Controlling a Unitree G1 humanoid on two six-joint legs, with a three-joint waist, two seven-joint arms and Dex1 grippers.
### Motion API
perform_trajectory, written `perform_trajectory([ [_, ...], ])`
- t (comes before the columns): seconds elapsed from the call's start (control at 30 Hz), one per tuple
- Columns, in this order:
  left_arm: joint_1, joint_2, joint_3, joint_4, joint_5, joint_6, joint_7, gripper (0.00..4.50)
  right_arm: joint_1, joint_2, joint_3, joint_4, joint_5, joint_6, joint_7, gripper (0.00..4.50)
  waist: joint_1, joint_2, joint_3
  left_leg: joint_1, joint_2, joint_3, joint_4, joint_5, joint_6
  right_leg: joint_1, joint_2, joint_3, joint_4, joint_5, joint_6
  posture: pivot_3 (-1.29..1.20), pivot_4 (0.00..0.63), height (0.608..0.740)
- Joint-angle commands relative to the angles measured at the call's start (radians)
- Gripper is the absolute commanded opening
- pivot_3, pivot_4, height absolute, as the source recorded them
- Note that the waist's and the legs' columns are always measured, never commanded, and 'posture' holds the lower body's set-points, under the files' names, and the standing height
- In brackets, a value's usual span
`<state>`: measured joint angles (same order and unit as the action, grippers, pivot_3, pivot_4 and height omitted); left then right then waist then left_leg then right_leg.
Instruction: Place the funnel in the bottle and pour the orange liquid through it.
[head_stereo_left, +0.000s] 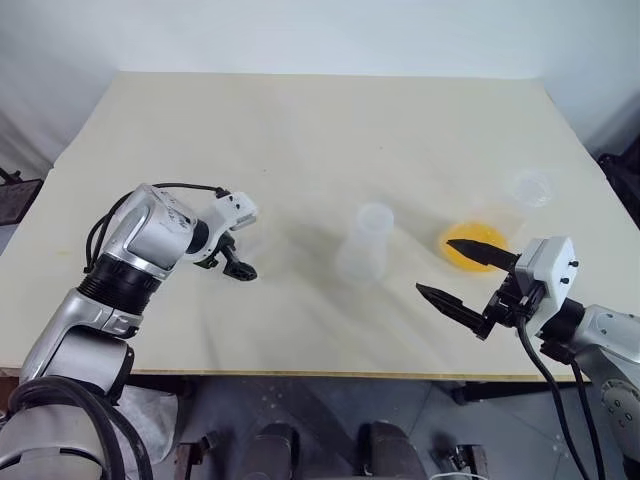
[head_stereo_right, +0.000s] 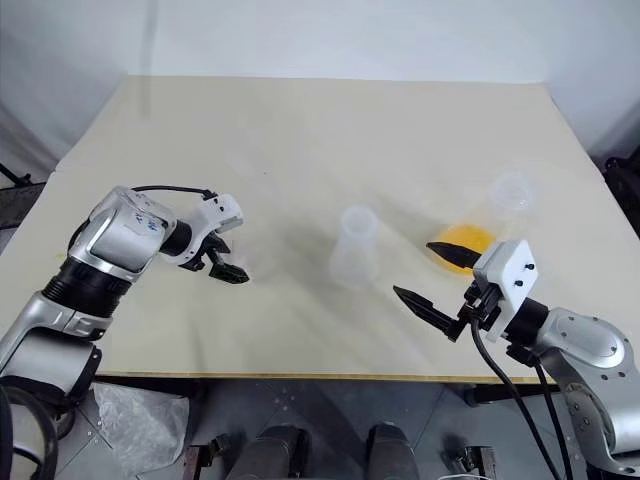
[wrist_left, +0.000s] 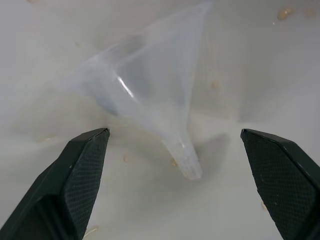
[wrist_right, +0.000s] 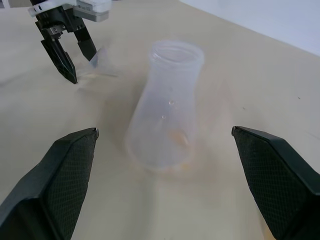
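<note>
Both arms are silver-grey metal with black joint bands. Each wrist carries a white block, and black cables loop along the forearms. The left gripper (head_stereo_left: 238, 263) and right gripper (head_stereo_left: 462, 272) have black, cross-hatched, tapering fingers.

Both head eyes look forward and down over the whole desk (head_stereo_left: 300, 130). The left wrist view sits close above the funnel (wrist_left: 150, 95); the right wrist view faces the bottle (wrist_right: 165, 110), sharing funnel and bottle with the head views.
</note>
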<state>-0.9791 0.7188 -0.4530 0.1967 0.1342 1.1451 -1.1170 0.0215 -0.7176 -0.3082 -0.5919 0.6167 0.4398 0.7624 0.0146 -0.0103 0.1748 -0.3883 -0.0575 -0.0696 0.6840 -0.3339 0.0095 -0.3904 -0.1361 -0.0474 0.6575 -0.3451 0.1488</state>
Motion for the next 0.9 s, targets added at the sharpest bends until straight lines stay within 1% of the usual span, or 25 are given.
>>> perform_trajectory([
  [0.03,-0.034,-0.019,-0.023,-0.02,-0.01,0.066,0.032,4.48,-0.006,-0.005,-0.009,-0.022,0.015,-0.009,0.005,4.5,0.004,0.0,0.0,0.0,0.0,0.0,0.0,0.0,0.0,0.0,0.0,0.0,0.0,0.0,0.0,0.0,0.15,0.74],
  [0.17,-0.052,-0.048,-0.036,-0.025,-0.025,0.166,0.087,4.48,0.002,-0.015,-0.019,-0.023,0.022,-0.003,0.016,4.5,0.008,0.0,0.0,0.0,0.0,0.0,0.0,0.0,0.0,0.0,0.0,0.0,0.0,0.0,0.0,0.0,0.15,0.74],
  [0.27,-0.05,-0.063,-0.057,-0.035,-0.025,0.213,0.137,4.48,-0.002,-0.022,-0.023,-0.018,0.025,0.002,0.024,4.5,0.007,0.0,0.0,0.0,0.0,0.0,0.0,0.0,0.0,0.0,0.0,0.0,0.0,0.0,0.0,0.0,0.15,0.74],
  [0.5,-0.056,-0.089,-0.083,-0.059,-0.073,0.32,0.217,4.48,-0.017,-0.038,-0.02,-0.004,0.032,0.007,0.043,4.5,0.007,0.001,-0.001,0.0,0.0,0.001,0.0,0.0,0.0,0.0,0.0,0.001,0.0,0.0,0.0,0.0,0.15,0.74],
  [0.77,-0.062,-0.133,-0.055,-0.049,-0.128,0.401,0.315,4.48,-0.029,-0.047,-0.025,0.003,0.033,0.015,0.06,4.5,0.01,0.002,-0.001,0.0,0.0,0.0,0.0,0.0,0.0,0.0,0.0,0.001,0.0,0.0,0.0,0.0,0.15,0.74],
  [0.87,-0.063,-0.146,-0.035,-0.034,-0.143,0.415,0.353,3.93,-0.031,-0.051,-0.026,0.006,0.032,0.014,0.064,4.5,0.01,0.002,-0.001,0.0,0.0,0.0,0.0,0.0,0.0,0.0,0.0,0.002,0.0,0.0,0.0,0.0,0.15,0.74],
  [0.9,-0.063,-0.147,-0.033,-0.032,-0.148,0.419,0.363,3.63,-0.032,-0.051,-0.026,0.006,0.031,0.013,0.065,4.5,0.01,0.002,-0.001,0.0,0.0,0.0,0.0,0.0,0.0,0.0,0.0,0.002,0.0,0.0,0.0,0.0,0.15,0.74],
])
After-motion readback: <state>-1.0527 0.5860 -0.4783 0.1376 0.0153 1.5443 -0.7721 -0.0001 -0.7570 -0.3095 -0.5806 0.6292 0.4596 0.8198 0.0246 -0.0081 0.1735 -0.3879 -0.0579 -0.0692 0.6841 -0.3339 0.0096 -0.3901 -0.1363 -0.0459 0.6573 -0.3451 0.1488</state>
